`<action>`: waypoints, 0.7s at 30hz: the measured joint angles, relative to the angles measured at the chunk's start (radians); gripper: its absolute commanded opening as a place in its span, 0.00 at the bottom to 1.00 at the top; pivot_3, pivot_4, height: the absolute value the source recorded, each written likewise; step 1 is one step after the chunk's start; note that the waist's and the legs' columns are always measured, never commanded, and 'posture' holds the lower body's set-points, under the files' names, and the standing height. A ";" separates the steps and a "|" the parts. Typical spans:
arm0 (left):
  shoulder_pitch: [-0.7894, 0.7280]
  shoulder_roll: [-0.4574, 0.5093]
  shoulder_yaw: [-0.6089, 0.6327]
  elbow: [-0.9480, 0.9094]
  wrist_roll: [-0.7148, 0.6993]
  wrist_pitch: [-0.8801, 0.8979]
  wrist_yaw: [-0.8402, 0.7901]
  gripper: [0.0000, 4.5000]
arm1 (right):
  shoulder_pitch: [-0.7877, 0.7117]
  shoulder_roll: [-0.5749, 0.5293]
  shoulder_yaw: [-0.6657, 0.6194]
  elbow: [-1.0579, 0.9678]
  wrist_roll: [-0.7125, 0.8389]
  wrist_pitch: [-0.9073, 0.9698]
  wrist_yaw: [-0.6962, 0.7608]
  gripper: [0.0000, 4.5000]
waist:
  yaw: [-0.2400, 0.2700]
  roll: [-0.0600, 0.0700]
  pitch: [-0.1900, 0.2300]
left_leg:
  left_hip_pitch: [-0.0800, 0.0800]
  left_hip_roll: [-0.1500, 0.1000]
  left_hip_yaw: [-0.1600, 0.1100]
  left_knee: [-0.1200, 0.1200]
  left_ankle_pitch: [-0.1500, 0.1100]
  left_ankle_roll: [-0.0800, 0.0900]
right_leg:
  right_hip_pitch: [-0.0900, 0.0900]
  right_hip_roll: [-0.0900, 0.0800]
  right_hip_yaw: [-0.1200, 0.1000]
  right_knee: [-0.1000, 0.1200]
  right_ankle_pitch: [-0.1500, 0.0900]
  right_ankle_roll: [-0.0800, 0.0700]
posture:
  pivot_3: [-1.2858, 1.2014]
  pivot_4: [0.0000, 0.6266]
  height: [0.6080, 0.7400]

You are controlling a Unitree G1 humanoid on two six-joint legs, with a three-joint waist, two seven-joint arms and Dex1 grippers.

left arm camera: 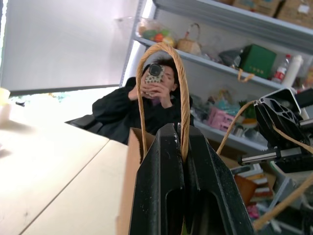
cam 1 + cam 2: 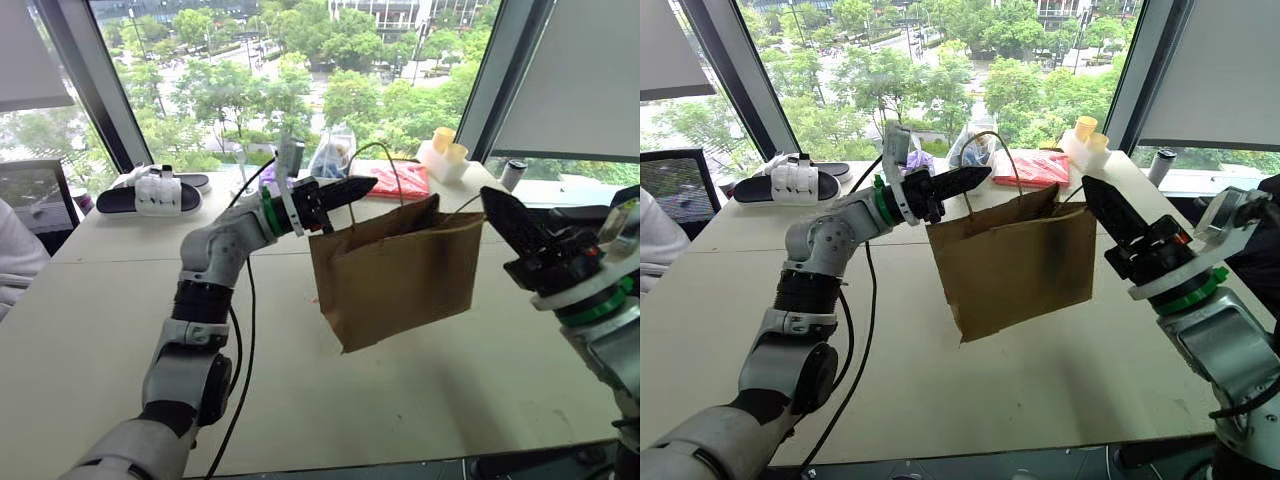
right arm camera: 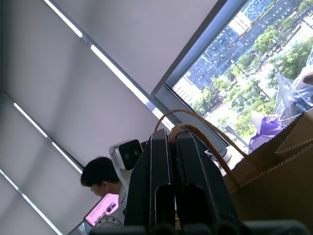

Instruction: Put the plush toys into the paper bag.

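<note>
The brown paper bag (image 2: 395, 270) hangs tilted a little above the white table (image 2: 100, 330), strung between both grippers. My left gripper (image 2: 365, 185) is shut on one tan cord handle (image 1: 161, 49) at the bag's left top corner. My right gripper (image 2: 490, 200) is shut on the other cord handle (image 3: 195, 132) at the bag's right top corner. The bag's mouth sags open between them. The plush toys are hidden from view.
Behind the bag lie a red packet (image 2: 400, 180), a clear plastic bag (image 2: 335, 155) and a purple lump (image 2: 268, 175). A black and white slipper (image 2: 150, 192) sits far left, yellow cups (image 2: 445, 150) far right. A person (image 1: 156, 98) sits beside the table. A black cable (image 2: 245, 330) crosses the table.
</note>
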 measured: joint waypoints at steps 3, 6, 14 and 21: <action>0.029 -0.004 0.010 -0.052 -0.032 0.048 0.050 0.00 | 0.027 -0.001 0.016 0.021 -0.003 -0.003 0.001 0.01 | 0.003 0.000 0.000 | 0.000 0.000 0.000 0.000 0.000 0.000 | 0.000 0.000 0.000 -0.001 0.000 0.000 | 0.52 0.24 1.00; 0.066 -0.014 0.006 -0.072 -0.039 0.087 0.098 0.00 | 0.054 -0.003 0.038 0.050 -0.014 -0.003 -0.002 0.01 | 0.002 0.000 0.000 | 0.000 0.000 0.000 0.000 0.000 0.000 | 0.001 0.000 0.000 -0.001 0.000 0.000 | 0.52 0.24 1.00; 0.090 -0.053 0.017 0.000 -0.024 0.131 0.273 0.13 | 0.080 -0.023 0.118 0.099 -0.071 0.020 -0.042 0.14 | 0.001 0.000 0.000 | 0.000 0.000 0.002 0.000 0.000 0.000 | 0.000 0.000 0.000 -0.001 0.000 0.000 | 0.52 0.24 1.00; 0.110 -0.039 0.021 0.089 0.028 0.049 0.281 0.87 | 0.024 -0.022 0.168 0.094 -0.139 0.017 -0.062 0.87 | 0.003 0.000 0.000 | 0.000 0.000 0.002 0.000 0.000 0.000 | 0.000 0.000 0.000 -0.002 0.000 0.000 | 0.52 0.24 1.00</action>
